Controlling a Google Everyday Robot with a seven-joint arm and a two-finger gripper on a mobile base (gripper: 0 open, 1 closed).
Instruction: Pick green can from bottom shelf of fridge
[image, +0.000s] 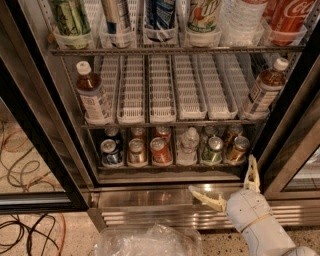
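Currently the gripper (227, 185) hangs low in front of the fridge (46, 125), before the right part of its brushed steel base (145, 197) and just below the front edge of the bottom shelf (170, 168). Its two pale fingers (204, 197) are spread wide apart with nothing between them, one reaching left across the steel panel and the other pointing up toward the shelf's right front corner. The green can (214, 150) stands upright in the front row of the bottom shelf, in the second lane from the right edge, above the gripper and not touched by it. Just beside it on the right is a bronze-orange can (236, 149), tilted a little, and on its left a small clear water bottle (187, 145). Further left along the front edge stand a red can (160, 151), another bronze can (136, 151) and a blue can (110, 152). More cans sit behind them in shadow, and what seems to be a second green one is behind the first. On the rack above, white ribbed lanes (165, 90) run between two brown tea bottles (93, 98), one at each end. A crumpled clear plastic bag (145, 242) lies on the floor below the base, left of the arm.
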